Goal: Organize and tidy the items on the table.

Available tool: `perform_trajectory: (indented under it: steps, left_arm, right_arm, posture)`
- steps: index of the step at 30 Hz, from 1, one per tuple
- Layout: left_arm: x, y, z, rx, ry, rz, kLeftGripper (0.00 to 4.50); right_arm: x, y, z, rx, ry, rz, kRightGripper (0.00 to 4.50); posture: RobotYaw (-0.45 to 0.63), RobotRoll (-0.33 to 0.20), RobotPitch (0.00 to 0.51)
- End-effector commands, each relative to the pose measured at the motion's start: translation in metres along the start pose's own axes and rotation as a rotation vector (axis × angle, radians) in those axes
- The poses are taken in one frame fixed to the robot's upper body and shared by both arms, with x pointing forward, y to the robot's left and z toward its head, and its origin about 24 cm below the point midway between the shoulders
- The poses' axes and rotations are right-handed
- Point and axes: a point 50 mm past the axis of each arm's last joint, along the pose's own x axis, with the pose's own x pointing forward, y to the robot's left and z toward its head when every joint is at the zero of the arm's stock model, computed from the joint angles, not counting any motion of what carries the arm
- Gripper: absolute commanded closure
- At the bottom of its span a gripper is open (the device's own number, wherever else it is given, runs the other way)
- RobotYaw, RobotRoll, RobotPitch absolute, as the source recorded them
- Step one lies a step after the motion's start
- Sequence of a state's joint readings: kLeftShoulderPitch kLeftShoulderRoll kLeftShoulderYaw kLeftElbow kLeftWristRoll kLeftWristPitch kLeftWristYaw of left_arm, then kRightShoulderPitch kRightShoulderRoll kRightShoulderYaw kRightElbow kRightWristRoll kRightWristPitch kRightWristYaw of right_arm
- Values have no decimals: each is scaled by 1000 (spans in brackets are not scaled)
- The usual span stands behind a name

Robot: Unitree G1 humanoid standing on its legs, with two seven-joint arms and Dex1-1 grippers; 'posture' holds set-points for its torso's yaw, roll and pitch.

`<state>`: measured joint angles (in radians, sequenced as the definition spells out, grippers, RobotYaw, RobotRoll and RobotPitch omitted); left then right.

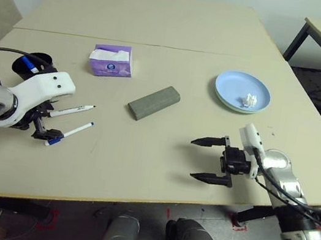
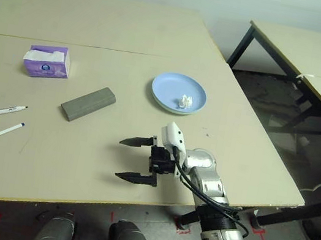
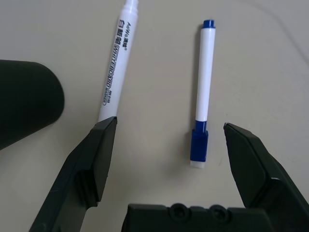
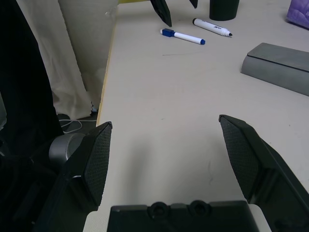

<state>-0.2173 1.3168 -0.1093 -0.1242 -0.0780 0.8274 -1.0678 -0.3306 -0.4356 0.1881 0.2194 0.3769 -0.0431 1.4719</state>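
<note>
Markers lay at the left of the left eye frame: the blue-capped marker [image 1: 69, 133] sat directly under the left gripper [image 3: 169, 140], whose black fingers stood wide apart and held nothing. In the left wrist view its blue cap rested between the two fingertips, nearer one of them, with the barrel's long axis running straight away from the gripper, so a closing pinch would probably meet it across its width. The black-capped marker [image 1: 72, 110] lay just beside it, roughly parallel, one end near the other fingertip. A black cup [image 1: 33, 65] stood just behind the left arm. Toward the middle sat the purple tissue box [image 1: 112, 60] and grey glasses case [image 1: 154, 102]. At the right, the blue plate [image 1: 242, 91] held the white paper ball [image 1: 250, 100]. The right gripper [image 1: 204, 159], also spread and empty, hovered well apart from the markers, so the left arm was the nearer.
</note>
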Motion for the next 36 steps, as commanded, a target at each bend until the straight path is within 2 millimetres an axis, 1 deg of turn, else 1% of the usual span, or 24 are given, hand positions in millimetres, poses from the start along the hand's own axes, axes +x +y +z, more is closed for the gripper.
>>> perform_trajectory:
  steps: [1,11,14,22,23,24,27,34,35,36]
  left_arm:
    - [10,-5,-3,-3,43,-42,22]
    - [27,-8,-2,-4,50,-62,22]
    - [32,-6,-1,-9,40,-42,22]
    - [39,-5,1,-16,7,-36,22]
    - [39,-5,2,-20,1,-39,423]
    - [39,-7,2,-18,0,-52,645]
    - [37,-9,1,-6,10,-75,1590]
    - [30,-7,6,12,0,-76,3960]
    - [28,-7,8,18,-4,-81,4274]
    - [26,-7,9,22,-7,-84,4475]
  right_arm:
    - [1,2,0,-3,14,7,0]
    - [3,5,2,-13,18,3,0]
    - [4,5,3,-16,15,1,0]
    - [5,4,4,-23,15,-4,0]
    - [5,4,5,-24,14,-4,0]
    - [5,3,5,-24,13,-5,0]
    - [7,2,6,-24,6,-8,0]
    - [9,2,4,-27,8,-5,0]
    - [9,2,4,-27,8,-4,0]
    - [9,2,4,-27,8,-3,0]
  posture:
    - [24,0,93]
    - [10,0,92]
    - [5,0,89]
    - [4,0,86]
    - [4,0,86]
    - [4,0,86]
    - [3,0,84]
    - [1,0,84]
    - [1,0,83]
    - [0,0,83]
